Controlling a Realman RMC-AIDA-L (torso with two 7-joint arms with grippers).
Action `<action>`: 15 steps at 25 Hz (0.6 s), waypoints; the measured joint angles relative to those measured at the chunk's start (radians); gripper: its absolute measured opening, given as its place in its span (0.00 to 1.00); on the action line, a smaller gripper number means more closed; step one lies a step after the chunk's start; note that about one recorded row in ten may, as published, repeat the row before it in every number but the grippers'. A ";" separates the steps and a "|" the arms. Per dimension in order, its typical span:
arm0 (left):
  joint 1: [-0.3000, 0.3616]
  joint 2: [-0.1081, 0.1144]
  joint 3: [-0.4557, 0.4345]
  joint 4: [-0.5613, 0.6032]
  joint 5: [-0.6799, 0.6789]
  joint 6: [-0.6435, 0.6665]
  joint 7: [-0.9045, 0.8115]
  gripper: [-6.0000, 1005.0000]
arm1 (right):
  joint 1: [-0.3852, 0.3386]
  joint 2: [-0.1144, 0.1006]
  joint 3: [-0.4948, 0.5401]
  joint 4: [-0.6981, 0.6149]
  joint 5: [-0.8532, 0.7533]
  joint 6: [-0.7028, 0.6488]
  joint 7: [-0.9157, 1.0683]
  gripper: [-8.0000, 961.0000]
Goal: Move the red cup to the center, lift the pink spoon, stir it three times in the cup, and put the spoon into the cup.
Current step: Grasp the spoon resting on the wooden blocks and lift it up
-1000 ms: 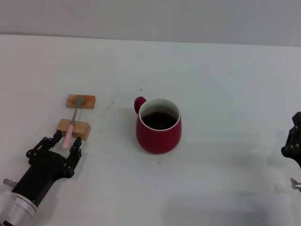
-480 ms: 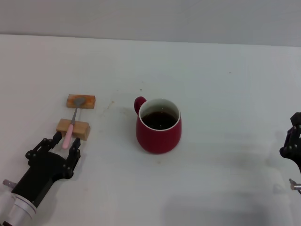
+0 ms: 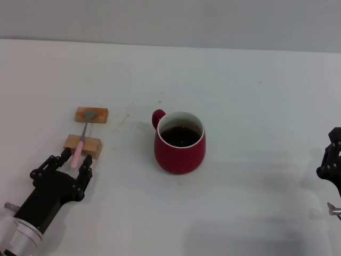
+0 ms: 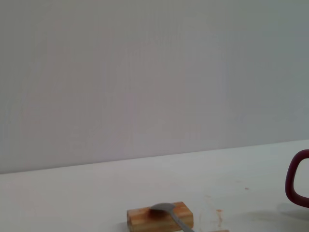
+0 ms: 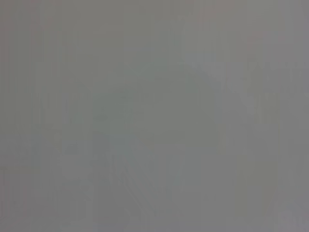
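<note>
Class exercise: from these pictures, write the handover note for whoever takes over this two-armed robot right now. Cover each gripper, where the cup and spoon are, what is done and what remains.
Left gripper: open, low over the table, fingers either side of the handle end of the small pink-handled spoon, not yet closed on it.
Right gripper: parked at the table's right edge, holding nothing.
Squat dark-red ceramic mug: upright near the table's centre, dark liquid inside, handle towards the back left.
Spoon: bridging two small wooden blocks, its grey bowl on the far one.
Done: cup looks centred.
Left: grasp and lift the spoon, stir three times, leave it in the cup.
</note>
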 joint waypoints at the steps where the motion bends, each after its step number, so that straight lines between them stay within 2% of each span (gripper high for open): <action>1: 0.000 0.000 0.000 -0.001 0.000 0.000 0.000 0.46 | 0.000 0.000 0.000 0.000 0.000 0.000 0.000 0.01; 14: 0.001 0.002 0.008 -0.001 -0.003 0.009 0.000 0.42 | -0.002 -0.001 -0.001 0.000 0.000 0.000 0.000 0.01; 15: 0.000 0.002 0.008 -0.001 -0.003 0.010 0.000 0.38 | -0.002 -0.001 -0.001 0.000 0.000 0.000 0.000 0.01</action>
